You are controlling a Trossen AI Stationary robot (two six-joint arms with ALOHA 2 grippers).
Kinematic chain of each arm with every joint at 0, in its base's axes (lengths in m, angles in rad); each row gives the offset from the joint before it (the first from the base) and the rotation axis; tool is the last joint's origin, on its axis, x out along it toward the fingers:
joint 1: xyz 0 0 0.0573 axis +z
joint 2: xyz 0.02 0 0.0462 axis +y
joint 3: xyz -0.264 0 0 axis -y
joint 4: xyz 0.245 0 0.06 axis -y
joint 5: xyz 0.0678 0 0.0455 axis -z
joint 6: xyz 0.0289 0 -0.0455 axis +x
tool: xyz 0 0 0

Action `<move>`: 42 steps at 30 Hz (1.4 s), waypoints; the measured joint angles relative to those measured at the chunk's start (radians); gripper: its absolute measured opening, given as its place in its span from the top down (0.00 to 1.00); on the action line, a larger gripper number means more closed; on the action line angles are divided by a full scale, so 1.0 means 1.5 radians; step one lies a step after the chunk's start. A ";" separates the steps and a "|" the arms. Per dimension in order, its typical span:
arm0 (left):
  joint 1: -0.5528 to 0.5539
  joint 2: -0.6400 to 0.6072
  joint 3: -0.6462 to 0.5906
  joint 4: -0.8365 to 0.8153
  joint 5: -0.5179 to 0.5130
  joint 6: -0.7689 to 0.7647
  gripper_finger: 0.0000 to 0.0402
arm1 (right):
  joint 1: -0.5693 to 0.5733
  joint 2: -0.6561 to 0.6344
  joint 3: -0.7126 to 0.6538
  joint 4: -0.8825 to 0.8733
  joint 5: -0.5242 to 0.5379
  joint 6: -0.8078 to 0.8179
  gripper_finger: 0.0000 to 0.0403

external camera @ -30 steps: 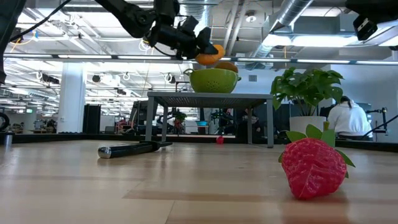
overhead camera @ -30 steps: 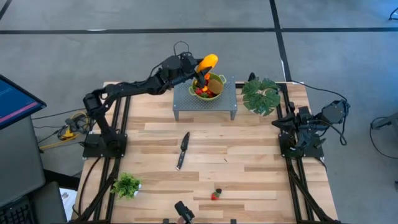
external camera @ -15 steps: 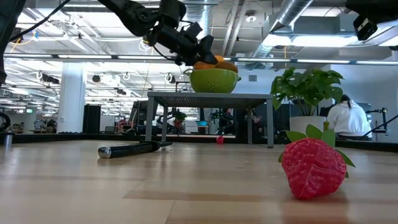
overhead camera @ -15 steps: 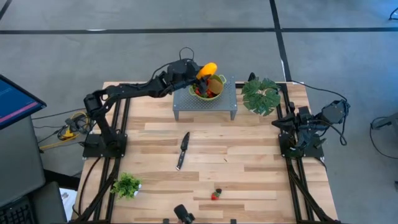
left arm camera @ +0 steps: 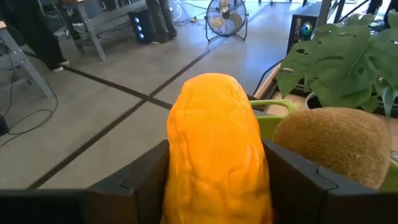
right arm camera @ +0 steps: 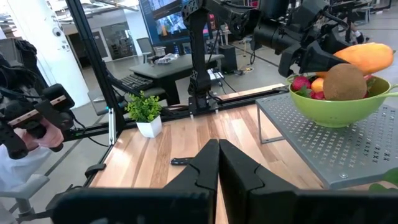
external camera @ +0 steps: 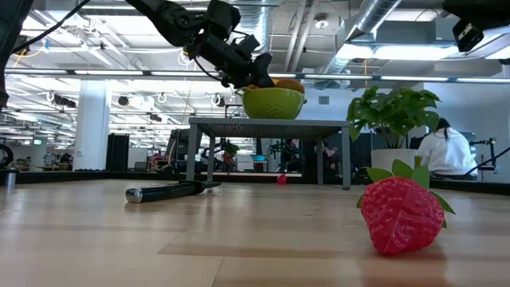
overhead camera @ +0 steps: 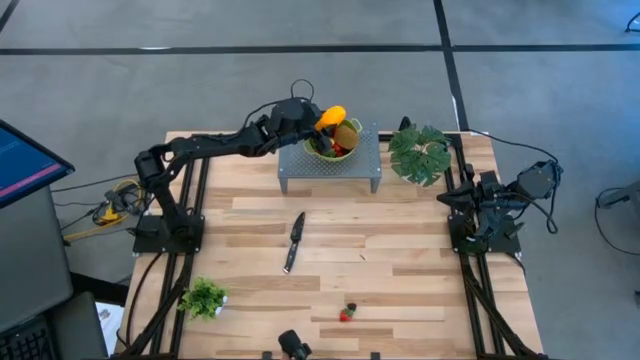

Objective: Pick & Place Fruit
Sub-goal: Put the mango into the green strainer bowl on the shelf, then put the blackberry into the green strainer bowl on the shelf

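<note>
Your left hand (overhead camera: 318, 122) has dropped and slid in since a second ago: the yellow-orange fruit (overhead camera: 331, 118) that rode high over the green bowl (overhead camera: 343, 150) now sits low, right at the bowl's rim on its 10 o'clock side. The fingers stand wide apart and clamp that fruit between them; in the left wrist view it fills the gap between both pads (left arm camera: 140, 180), so you're holding it, not hovering.

Here's the relation that counts. In the high view the fruit's long axis runs from the hand out toward 2 o'clock, nose pointing across the bowl. The brown kiwi (overhead camera: 346, 135) lies just to the fruit's right, inside the bowl, very close to it in the wrist view, though I can't tell whether they touch. The bowl sits on the grey perforated stand (overhead camera: 365, 165) at the table's 12 o'clock edge.

I'd judge you need a little more reach toward 2 o'clock before letting go, or the tail end hangs over the rim.

Your right hand (right arm camera: 217, 155) is closed and empty, parked at 3 o'clock. One strawberry (overhead camera: 346, 314) waits at 6 o'clock on the table (overhead camera: 400, 260), about equally far from both arms' bases.
</note>
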 joint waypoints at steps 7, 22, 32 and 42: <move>0.000 0.000 0.000 0.001 0.001 0.025 0.31 | 0.000 0.000 0.000 0.000 0.000 0.000 0.99; -0.033 -0.146 0.000 -0.009 0.012 0.025 0.13 | 0.000 0.000 0.000 0.000 0.000 0.000 0.99; -0.079 -0.296 -0.064 -0.124 0.039 0.033 0.20 | 0.000 0.000 0.000 -0.002 0.000 0.000 0.99; -0.087 -0.487 -0.298 -0.050 0.051 -0.048 0.25 | -0.001 0.000 0.000 0.007 0.000 -0.012 0.99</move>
